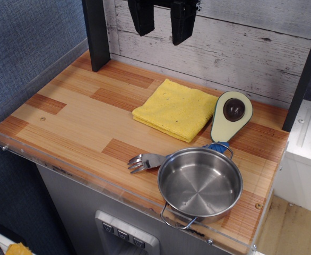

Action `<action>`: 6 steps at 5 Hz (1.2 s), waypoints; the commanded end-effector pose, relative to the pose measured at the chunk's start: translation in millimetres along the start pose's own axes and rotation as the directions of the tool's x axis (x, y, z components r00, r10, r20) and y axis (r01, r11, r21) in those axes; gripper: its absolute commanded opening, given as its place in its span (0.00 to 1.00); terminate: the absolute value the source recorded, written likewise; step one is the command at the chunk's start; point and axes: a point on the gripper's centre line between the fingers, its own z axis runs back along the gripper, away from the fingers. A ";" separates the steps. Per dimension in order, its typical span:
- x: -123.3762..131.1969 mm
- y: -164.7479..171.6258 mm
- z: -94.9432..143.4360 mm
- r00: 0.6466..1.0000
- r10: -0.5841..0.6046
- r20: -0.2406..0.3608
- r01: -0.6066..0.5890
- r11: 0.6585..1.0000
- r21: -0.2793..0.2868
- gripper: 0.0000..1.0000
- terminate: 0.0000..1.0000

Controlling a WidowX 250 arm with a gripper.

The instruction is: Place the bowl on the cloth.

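Observation:
The bowl (200, 183) is a shiny round steel pot with two thin wire loop handles. It stands upright and empty at the front right of the wooden table. The cloth (175, 109) is a folded bright yellow square lying flat in the middle back of the table, apart from the bowl. My gripper (163, 24) hangs at the top of the view, high above the table's back edge and above the cloth. Its two black fingers (142, 17) stand apart with nothing between them.
A cream avocado half (231, 115) with a brown pit lies right of the cloth. A metal fork (145, 161) with a blue handle lies against the bowl's left side. A black post (97, 34) stands at the back left. A clear rail (65, 164) lines the table's front edge.

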 end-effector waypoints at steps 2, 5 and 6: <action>-8.1 -22.0 -19.9 1.000 -0.026 -0.008 0.026 0.999 -0.031 1.00 0.00; -36.5 -75.9 -78.1 0.975 -0.221 -0.035 0.222 0.974 0.042 1.00 0.00; -44.6 -74.6 -86.5 0.967 -0.251 -0.036 0.254 0.964 0.076 1.00 0.00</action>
